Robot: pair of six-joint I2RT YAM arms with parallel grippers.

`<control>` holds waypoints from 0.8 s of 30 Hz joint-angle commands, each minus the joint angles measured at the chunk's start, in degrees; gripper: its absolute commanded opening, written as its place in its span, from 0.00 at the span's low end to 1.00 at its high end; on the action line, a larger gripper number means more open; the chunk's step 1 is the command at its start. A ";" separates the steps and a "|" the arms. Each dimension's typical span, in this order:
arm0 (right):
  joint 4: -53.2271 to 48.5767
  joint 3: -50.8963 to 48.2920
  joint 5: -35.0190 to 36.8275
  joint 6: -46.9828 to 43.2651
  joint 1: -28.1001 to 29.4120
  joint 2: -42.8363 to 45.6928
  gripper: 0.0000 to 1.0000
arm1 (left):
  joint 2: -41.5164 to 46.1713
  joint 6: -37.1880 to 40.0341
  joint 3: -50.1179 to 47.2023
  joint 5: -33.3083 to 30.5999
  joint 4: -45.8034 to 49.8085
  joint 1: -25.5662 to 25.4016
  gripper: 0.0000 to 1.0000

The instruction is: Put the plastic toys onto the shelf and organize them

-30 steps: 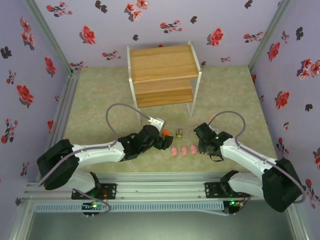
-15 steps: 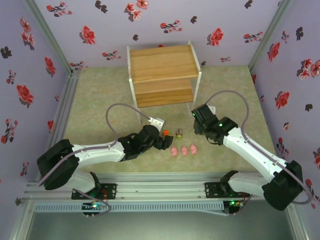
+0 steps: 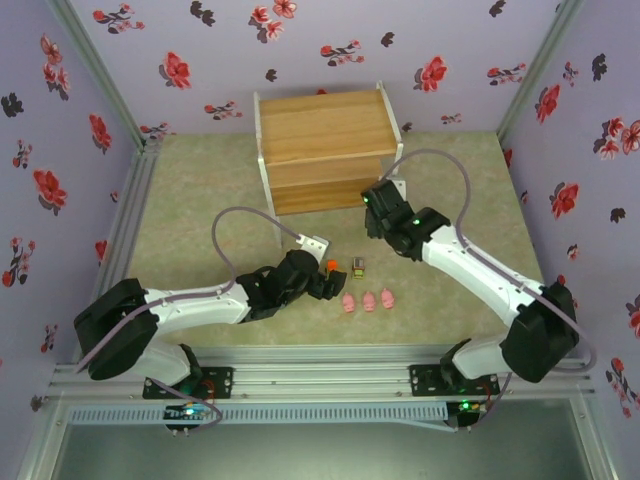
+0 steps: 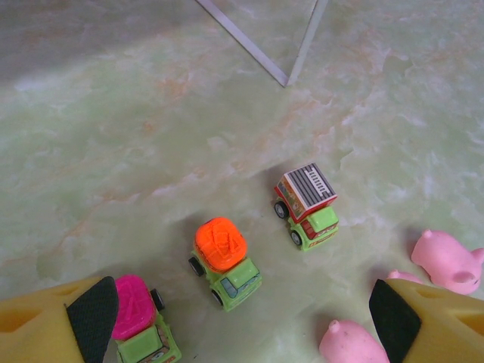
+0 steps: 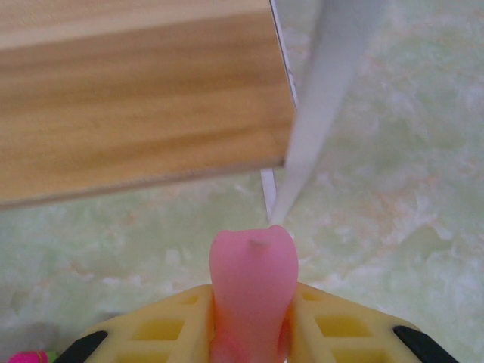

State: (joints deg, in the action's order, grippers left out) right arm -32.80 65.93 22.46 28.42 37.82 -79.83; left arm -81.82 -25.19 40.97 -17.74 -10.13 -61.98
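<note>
My right gripper [image 5: 253,333] is shut on a pale-pink pig toy [image 5: 253,283], held up close to the front right corner of the shelf's lower board [image 5: 144,98] and its white leg [image 5: 325,106]. From above, that gripper [image 3: 371,205] sits at the shelf [image 3: 320,130]. My left gripper [image 4: 243,325] hangs open over an orange-topped truck [image 4: 224,261]. A magenta-topped truck [image 4: 140,321] is by its left finger and a grey-topped truck [image 4: 306,203] lies farther off. Three pink pigs [image 3: 368,300] lie in a row on the table.
The floral walls close in the table on three sides. Both shelf boards [image 3: 325,185] are bare wood. Open tabletop [image 3: 200,190] lies left of the shelf and to its right. The left arm's cable [image 3: 240,215] loops over the table.
The right arm has swung from beside the row of pigs up to the shelf's front right corner, carrying a pig. The left arm has stayed still.
</note>
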 commanded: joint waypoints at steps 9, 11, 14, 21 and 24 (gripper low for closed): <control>11.70 1.39 5.44 -2.66 0.50 -3.59 0.29 | -1.58 -0.03 2.18 0.25 0.81 0.36 0.90; 12.76 1.41 6.04 -2.91 0.49 -4.03 0.29 | -1.57 -0.03 2.14 0.29 0.81 0.31 0.90; 13.54 1.95 7.17 -3.47 0.43 -4.83 0.29 | -1.59 -0.03 2.18 0.25 0.81 0.34 0.90; 14.52 3.43 9.10 -3.73 0.49 -7.00 0.29 | -1.41 0.01 2.12 0.25 0.90 0.32 0.90; 15.02 3.65 9.68 -4.01 0.48 -7.09 0.29 | -1.32 0.05 2.10 0.20 0.95 0.36 0.90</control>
State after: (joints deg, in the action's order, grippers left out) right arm -19.68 67.29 29.45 25.43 38.04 -86.43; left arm -82.91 -25.19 41.65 -17.74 -9.76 -61.98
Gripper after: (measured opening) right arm 0.295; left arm 0.903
